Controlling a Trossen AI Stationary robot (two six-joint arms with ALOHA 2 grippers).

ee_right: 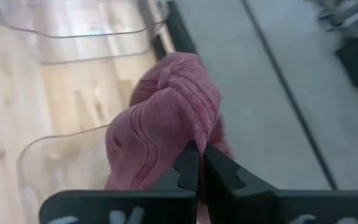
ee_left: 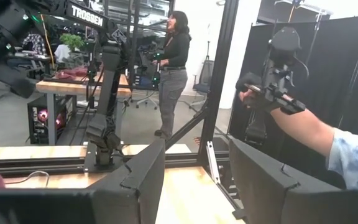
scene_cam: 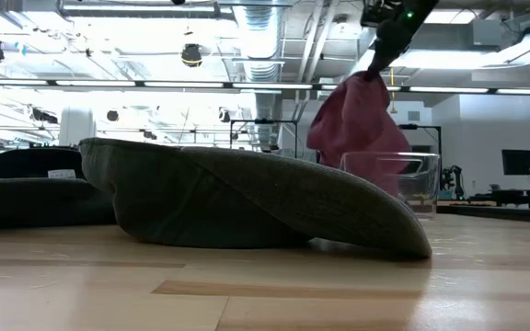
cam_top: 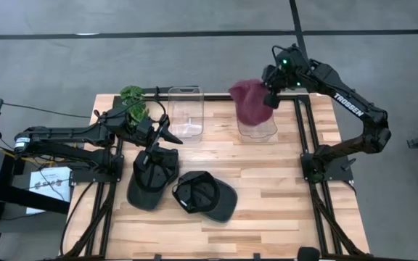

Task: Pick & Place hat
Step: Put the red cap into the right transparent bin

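Maroon hat [cam_top: 251,101] above clear bin [cam_top: 258,129]

Corduroy-ribbed cloth hat [ee_right: 166,118], clear glossy plastic bin [cam_top: 257,123].

My right gripper [cam_top: 270,94] is raised above the table's [cam_top: 281,196] far edge, fingers pinched together on the pink hat [cam_top: 251,101]. My left gripper [cam_top: 167,138] hovers over the table's left half, fingers spread.

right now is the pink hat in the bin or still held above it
Held above it: the right gripper is shut on the pink hat, which hangs over the clear bin, its rim visible below.
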